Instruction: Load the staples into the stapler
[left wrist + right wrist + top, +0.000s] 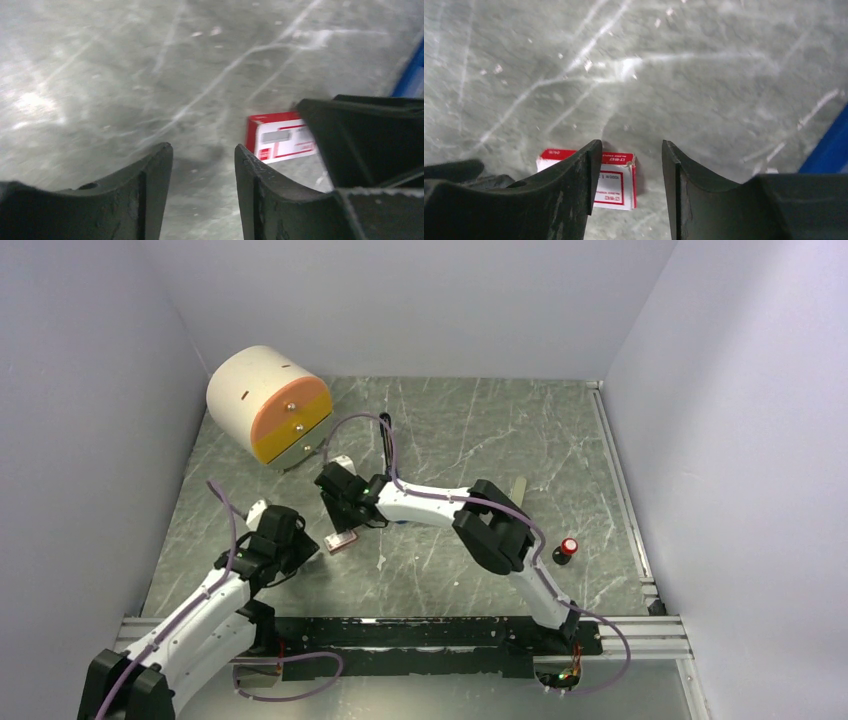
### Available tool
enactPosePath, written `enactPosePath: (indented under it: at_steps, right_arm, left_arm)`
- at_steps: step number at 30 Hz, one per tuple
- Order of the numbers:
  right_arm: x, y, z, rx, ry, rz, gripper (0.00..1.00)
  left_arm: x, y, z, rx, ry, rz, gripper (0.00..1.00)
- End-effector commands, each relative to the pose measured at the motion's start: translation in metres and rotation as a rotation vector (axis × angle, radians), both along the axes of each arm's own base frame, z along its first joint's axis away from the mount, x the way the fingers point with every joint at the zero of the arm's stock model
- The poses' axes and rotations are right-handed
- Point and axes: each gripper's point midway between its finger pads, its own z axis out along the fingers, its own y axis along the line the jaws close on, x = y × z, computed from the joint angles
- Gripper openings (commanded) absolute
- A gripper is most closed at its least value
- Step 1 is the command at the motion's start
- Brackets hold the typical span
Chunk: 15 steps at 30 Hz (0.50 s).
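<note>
In the top view both arms crowd the staple box [340, 541]. Your left gripper [303, 542] is just beside it and your right gripper [345, 512] is just behind it, but you cannot tell jaw spacing from here.

The left wrist view shows the left fingers apart and empty. The box lies flat ahead to the right, and a blue sliver of the stapler [413, 75] shows at the frame edge.

The right wrist view shows the right fingers also apart and empty, with the box partly behind one finger.

No loose staples show in any view. Steady the box with one gripper before the other works it, and move slowly because the grippers are near enough to collide.
</note>
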Motion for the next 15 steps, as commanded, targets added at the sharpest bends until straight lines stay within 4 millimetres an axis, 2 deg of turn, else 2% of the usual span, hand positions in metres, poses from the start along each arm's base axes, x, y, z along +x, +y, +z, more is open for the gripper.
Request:
enactPosePath:
  at_steps: [1, 3, 7, 10, 15]
  right_arm:
    - [-0.015, -0.033, -0.005, -0.060, 0.076, -0.054, 0.54]
    - [-0.017, -0.036, 0.002, -0.037, 0.089, -0.056, 0.55]
    - [-0.018, -0.041, 0.016, 0.016, 0.091, 0.007, 0.56]
    - [-0.013, -0.037, 0.030, 0.056, 0.023, 0.146, 0.58]
    - [-0.021, -0.022, 0.046, 0.105, -0.105, 0.482, 0.64]
  left_arm:
    - [0.012, -0.029, 0.004, -0.106, -0.046, -0.123, 0.55]
    - [0.015, -0.036, 0.005, -0.130, -0.060, -0.149, 0.53]
    - [0.018, -0.042, 0.007, -0.148, -0.081, -0.186, 0.35]
    - [0.019, -0.040, 0.009, -0.126, -0.085, -0.193, 0.35]
    - [0.024, -0.035, 0.017, -0.091, -0.109, -0.191, 0.42]
